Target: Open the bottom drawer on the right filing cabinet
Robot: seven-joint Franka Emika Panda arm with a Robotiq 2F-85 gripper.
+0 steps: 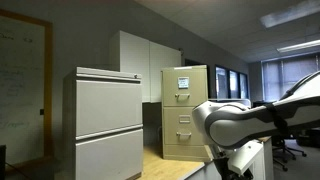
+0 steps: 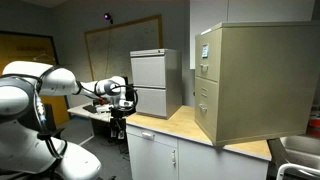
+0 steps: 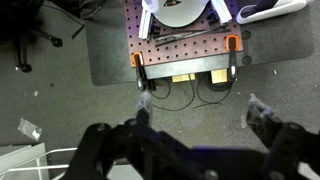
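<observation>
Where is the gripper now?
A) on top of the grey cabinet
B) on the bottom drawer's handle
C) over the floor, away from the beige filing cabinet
C: the wrist view shows the open gripper above the floor; in an exterior view the beige filing cabinet stands far from it.

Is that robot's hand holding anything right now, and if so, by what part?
Nothing. In the wrist view the tool is open, with only the floor showing inside its gap.

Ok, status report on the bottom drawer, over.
Gripper open, empty, pointing at the floor. Bottom drawer of the beige filing cabinet shut, untouched. Pale grey cabinet alongside, not blocking the drawer front.
</observation>
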